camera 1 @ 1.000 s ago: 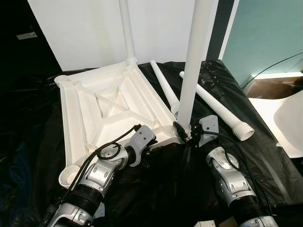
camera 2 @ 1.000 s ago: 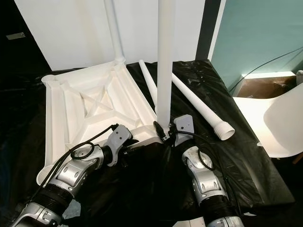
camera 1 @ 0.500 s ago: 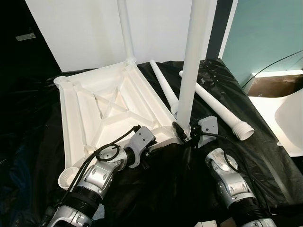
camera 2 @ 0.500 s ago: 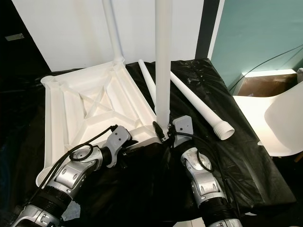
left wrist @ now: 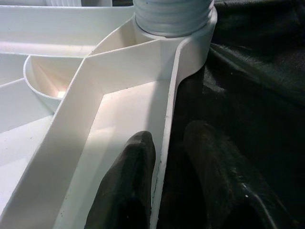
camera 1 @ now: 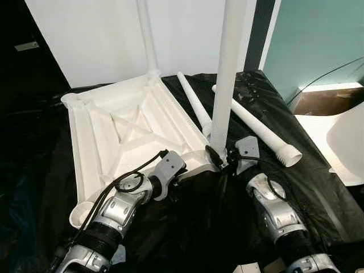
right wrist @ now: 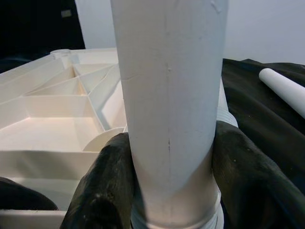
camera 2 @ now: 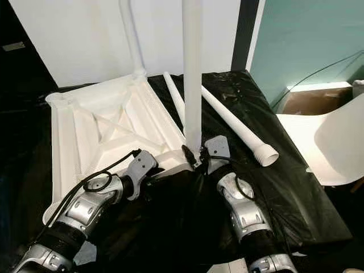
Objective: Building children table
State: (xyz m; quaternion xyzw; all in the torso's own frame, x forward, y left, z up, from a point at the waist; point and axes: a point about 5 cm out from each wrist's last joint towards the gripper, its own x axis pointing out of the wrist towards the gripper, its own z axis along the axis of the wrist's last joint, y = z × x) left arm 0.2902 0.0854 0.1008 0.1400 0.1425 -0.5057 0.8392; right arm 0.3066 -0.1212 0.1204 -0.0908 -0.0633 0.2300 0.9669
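Observation:
A white table top lies upside down on black cloth. One white leg stands in its far corner socket. A second leg stands upright in the near right corner socket, its threaded end seated in the collar. My right gripper is shut around this leg just above the socket, with a black finger on each side. My left gripper is partly open astride the table top's near rim beside that corner, one finger inside the rim and one outside.
Two loose white legs lie on the cloth right of the table top. Open sockets sit at the far left and near left corners. A white chair stands at the right, a white panel behind.
The whole picture has shifted a little, so the camera moved. Both grippers keep the same place, and the upright leg stays in its socket.

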